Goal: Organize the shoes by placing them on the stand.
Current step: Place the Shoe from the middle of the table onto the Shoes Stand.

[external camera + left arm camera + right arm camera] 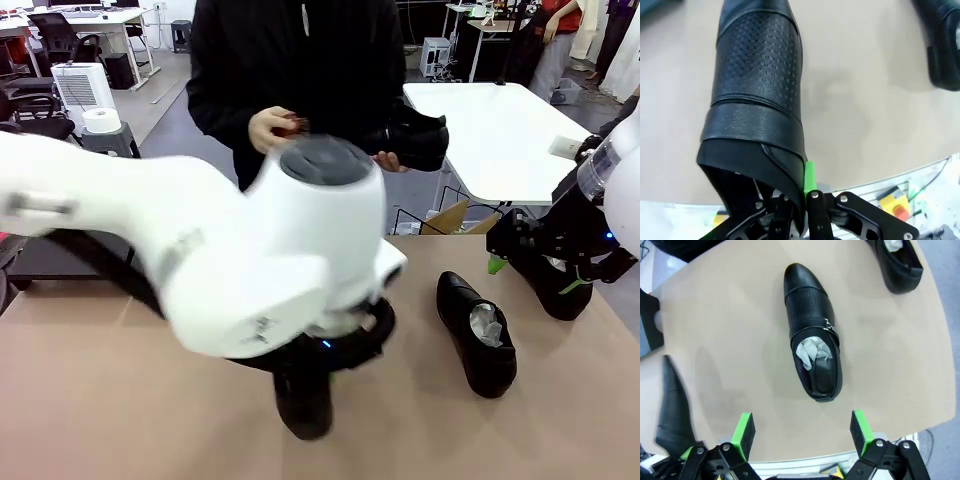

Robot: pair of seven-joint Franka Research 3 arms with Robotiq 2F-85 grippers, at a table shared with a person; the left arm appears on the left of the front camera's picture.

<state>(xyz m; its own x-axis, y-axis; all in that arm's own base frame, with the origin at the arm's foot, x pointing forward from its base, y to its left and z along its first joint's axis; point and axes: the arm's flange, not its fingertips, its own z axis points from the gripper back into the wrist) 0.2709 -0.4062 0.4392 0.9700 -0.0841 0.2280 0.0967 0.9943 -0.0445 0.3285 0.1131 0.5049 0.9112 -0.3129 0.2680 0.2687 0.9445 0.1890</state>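
My left gripper [799,186] is shut on the heel rim of a black shoe [757,100], whose toe points away over the table. In the front view this shoe [302,402] hangs below the left gripper [312,368], near the table's front. A second shoe [478,330], stuffed with white paper, lies on the table to the right; it lies ahead of my open right gripper [802,429]. A third shoe [897,262] lies farther off. The person holds another shoe [415,140] in one hand. A flat black stand [55,262] lies at the far left.
The left arm's white body [200,240] blocks much of the table's middle in the front view. My right gripper [535,275] hovers at the table's right edge. A white table [490,130] stands behind the person. Bare tabletop [120,400] lies at the front left.
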